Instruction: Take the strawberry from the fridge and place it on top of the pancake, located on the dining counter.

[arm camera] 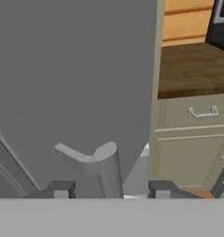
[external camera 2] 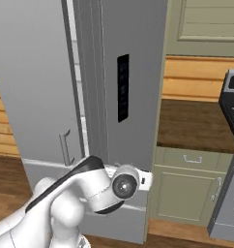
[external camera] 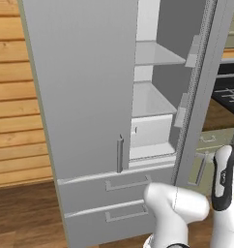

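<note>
Jaws (arm camera: pixel 109 189) stood parted around the fridge (external camera: pixel 80 97) door's bar handle (arm camera: pixel 102 169), its right door swung open beside green cabinets (arm camera: pixel 192 139).

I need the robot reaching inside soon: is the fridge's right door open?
Open: the right door stands swung out, baring the shelves.

You find no readable text, label, brand or number anywhere here. The dark panel (external camera 2: pixel 123 87) on the open fridge (external camera: pixel 80 97) door carries faint marks, but they are too small and blurred to read.
</note>
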Motion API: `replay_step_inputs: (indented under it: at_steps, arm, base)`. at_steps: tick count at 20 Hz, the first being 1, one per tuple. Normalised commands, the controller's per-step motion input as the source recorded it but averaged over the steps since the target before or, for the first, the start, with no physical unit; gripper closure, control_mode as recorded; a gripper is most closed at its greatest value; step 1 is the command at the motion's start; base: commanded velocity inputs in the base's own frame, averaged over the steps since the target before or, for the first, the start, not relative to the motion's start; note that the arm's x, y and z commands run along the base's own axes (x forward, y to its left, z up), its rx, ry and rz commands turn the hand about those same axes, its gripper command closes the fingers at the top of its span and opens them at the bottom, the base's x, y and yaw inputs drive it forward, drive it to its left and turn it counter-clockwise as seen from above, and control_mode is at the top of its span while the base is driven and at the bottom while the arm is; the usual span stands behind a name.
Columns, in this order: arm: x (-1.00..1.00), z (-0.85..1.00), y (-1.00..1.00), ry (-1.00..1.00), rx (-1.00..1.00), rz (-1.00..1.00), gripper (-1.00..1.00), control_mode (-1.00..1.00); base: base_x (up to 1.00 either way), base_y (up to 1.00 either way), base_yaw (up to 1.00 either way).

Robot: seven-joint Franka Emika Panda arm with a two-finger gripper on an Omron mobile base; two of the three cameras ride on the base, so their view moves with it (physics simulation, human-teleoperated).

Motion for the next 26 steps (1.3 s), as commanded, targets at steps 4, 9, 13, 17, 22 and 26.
replay_step_inputs:
  at_steps: [4, 9, 13, 17, 22, 26]
  arm:
    - [-0.85, 0.77, -0.05, 0.28, -0.01, -0.07, -1.0, -1.0]
    - [-0.46, 0.89, 0.46, 0.41, -0.33, -0.13, -1.0, -1.0]
    - [-0.4, 0.93, 0.94, 0.41, -0.45, -0.08, -1.0, -1.0]
    - [-0.29, 0.71, 1.0, 0.34, -0.52, -0.02, -1.0, -1.0]
    - [0.03, 0.48, 1.0, 0.3, -0.57, -0.01, -1.0, -1.0]
    - [0.89, 0.12, 1.0, 0.36, -0.63, 0.0, -1.0, -1.0]
  base:
    - [0.0, 0.0, 0.0]
    - [0.0, 0.0, 0.0]
    - [0.0, 0.0, 0.0]
    - [0.0, 0.0, 0.0]
    - [0.0, 0.0, 0.0]
    - [0.0, 0.0, 0.0]
